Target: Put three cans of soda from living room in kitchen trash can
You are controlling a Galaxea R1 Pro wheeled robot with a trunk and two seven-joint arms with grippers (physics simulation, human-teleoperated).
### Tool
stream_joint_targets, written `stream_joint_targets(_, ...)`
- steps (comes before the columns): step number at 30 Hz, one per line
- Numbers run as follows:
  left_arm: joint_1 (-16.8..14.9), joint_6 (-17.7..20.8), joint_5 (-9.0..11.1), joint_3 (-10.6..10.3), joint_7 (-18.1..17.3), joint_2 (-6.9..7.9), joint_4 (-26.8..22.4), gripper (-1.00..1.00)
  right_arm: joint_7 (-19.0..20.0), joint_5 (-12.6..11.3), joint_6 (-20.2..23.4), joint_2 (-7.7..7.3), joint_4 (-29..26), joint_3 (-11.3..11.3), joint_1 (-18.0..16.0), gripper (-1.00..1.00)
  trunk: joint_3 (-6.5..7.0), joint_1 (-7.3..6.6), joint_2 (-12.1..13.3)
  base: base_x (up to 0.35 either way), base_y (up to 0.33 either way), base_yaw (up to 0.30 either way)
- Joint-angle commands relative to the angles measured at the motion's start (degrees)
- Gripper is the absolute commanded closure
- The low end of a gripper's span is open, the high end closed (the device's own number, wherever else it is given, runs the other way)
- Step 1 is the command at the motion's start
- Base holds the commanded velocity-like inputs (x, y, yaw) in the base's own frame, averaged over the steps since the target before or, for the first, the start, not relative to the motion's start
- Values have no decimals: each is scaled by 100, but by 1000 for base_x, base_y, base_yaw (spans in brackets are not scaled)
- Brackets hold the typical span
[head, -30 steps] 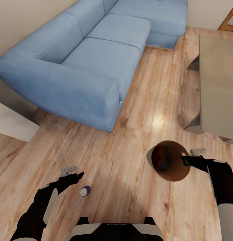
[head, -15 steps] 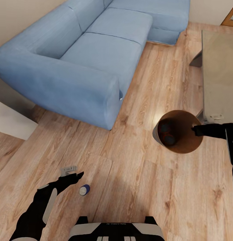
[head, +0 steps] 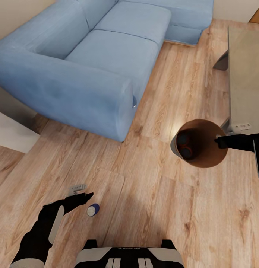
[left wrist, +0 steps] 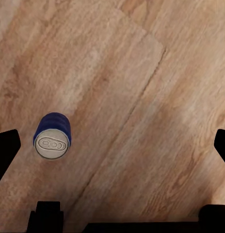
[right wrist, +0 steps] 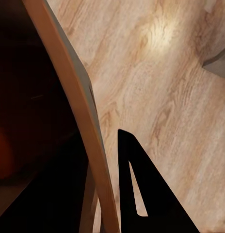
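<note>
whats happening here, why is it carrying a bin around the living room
The robot's right gripper holds the grey trash can by its rim, one finger inside and one outside, tilted above the wood floor near the blue sofa. Two cans already lie in it. The dark blue can stands on the floor beside the open left gripper, not yet picked up.
</note>
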Motion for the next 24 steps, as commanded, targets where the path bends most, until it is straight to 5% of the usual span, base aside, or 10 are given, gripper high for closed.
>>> stream_joint_targets(1,-3,13,1,2,43,0,1,-100,37,-114,32,0,-2,2,-3,100,-25,22,-42,0,0,0)
stream_joint_targets(15,-24,15,44,8,216,4,-52,-100,36,-103,32,9,-5,208,6,100,-122,66,-122,0,0,4)
stream_joint_targets(24,-24,12,45,9,207,5,-64,-100,25,-93,32,2,-13,364,9,100,-124,66,-122,0,0,188)
